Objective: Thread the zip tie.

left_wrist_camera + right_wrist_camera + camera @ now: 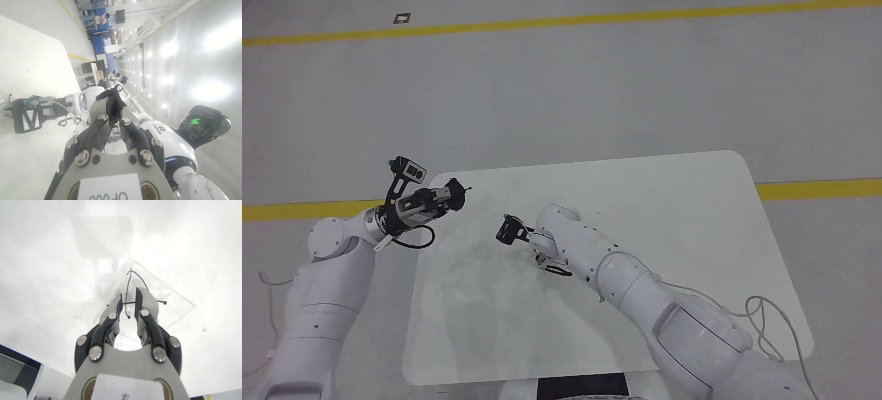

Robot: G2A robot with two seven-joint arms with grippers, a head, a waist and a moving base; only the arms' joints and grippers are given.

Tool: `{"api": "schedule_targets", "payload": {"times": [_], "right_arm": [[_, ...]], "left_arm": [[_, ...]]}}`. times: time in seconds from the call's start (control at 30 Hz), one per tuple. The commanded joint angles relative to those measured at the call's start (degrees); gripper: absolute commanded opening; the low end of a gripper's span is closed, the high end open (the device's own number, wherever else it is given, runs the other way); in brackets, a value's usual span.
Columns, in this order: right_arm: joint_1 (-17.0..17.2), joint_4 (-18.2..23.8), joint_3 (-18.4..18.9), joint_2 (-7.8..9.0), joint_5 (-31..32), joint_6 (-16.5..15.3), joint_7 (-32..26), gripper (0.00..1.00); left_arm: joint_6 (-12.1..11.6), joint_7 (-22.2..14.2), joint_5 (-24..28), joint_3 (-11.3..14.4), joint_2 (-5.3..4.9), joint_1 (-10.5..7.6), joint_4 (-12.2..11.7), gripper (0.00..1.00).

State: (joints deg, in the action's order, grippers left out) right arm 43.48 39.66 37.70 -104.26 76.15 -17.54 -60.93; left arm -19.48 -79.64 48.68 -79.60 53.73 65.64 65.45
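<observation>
- While the right gripper [129, 293] hangs over the left-centre part of the white table [672, 220], its jaws stand partly open, with a clear gap between the pads and nothing clamped in them.
- Directly below it a clear plate [175, 306] lies flat on the table and carries thin black zip ties.
- One zip tie [162, 302] runs crosswise under both fingers, with its head showing beyond one finger and its tail beyond the other.
- A second zip tie [127, 289] runs lengthwise through the gap, with its head nearest the wrist. Its far end is crossed by a separate curved strand that passes behind one finger.
- Whether either tie touches the fingers cannot be told.
- The left gripper [455, 193] sits at the table's left edge, to the left of the right gripper and a little farther back, and points right toward it.
- Its jaws are closed, the tips pressed together under a black wrapping [111, 95]. Whether anything thin is pinched there cannot be told.
</observation>
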Motion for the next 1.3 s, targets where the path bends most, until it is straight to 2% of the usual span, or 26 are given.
{"api": "schedule_targets", "payload": {"times": [0.0, 0.2, 0.33, 0.63, 0.97, 1.27], "right_arm": [[-0.2, -0.7, -0.2, -0.18, 0.0, 0.0, 0.4, 0.15], [-1.0, -2.9, -0.6, -0.77, -0.4, 0.0, 1.3, 0.14], [-1.5, -3.8, -0.9, -1.13, -0.4, 0.4, 1.7, 0.00], [-2.1, -4.3, -1.0, -1.54, -0.7, 0.5, 2.0, 0.00], [-1.5, -0.5, -0.2, -0.85, 0.2, 0.8, 0.2, 0.00], [0.8, 6.1, 1.7, 0.82, 1.6, 0.9, -3.1, 0.00]], "left_arm": [[0.0, 0.0, 0.0, 0.0, 0.00, 0.00, 0.0, 0.00], [0.0, 0.0, 0.0, 0.0, 0.00, 0.00, 0.0, 0.00], [0.0, 0.0, 0.0, 0.0, 0.00, 0.00, 0.0, 0.00], [0.0, 0.0, 0.0, 0.0, 0.00, 0.00, 0.0, 0.00], [0.0, 0.0, 0.0, 0.0, 0.00, 0.00, 0.0, 0.00], [0.0, 0.0, 0.0, 0.0, 0.00, 0.00, 0.0, 0.00]]}}
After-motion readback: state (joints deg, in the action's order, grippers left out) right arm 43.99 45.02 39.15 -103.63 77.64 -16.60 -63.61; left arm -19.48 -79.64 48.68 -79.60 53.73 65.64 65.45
